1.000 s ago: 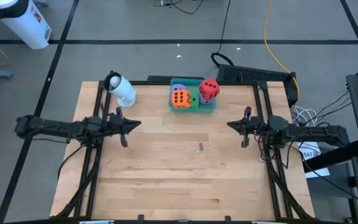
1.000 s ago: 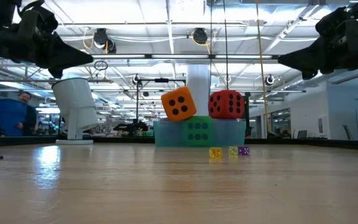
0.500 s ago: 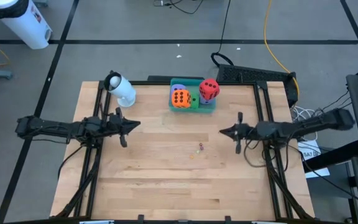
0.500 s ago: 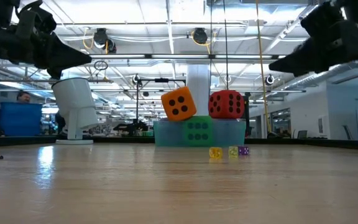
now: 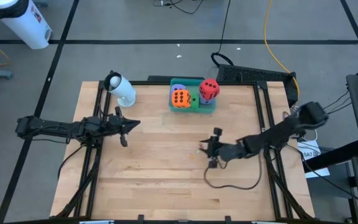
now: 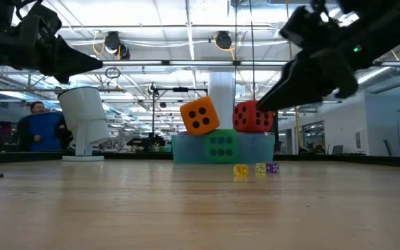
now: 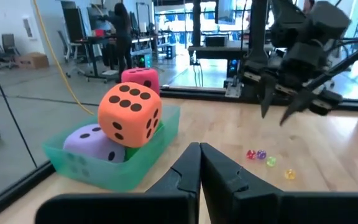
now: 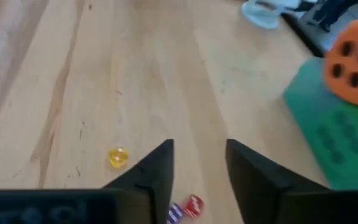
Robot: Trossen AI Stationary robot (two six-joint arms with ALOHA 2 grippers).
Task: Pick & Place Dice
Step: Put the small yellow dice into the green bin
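The wooden table point(image 5: 160, 168) carries a teal tray point(image 5: 205, 106), a white cup point(image 5: 122, 89) and 4 tiny dice point(image 6: 255, 169).

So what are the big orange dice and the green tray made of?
The orange dice looks like soft foam: its surface is matte, its corners are rounded, and its black dots look printed on. The green tray looks like thin plastic: its wall is see-through, tinted, and slightly glossy. I can only judge by looks, so neither is certain.

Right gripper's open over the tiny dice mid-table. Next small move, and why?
Probably lower the right gripper toward the small red die. Its jaws stand open above the table, the red die lies nearly in line with the gap, and the small yellow die sits off to one side. The left gripper waits shut.
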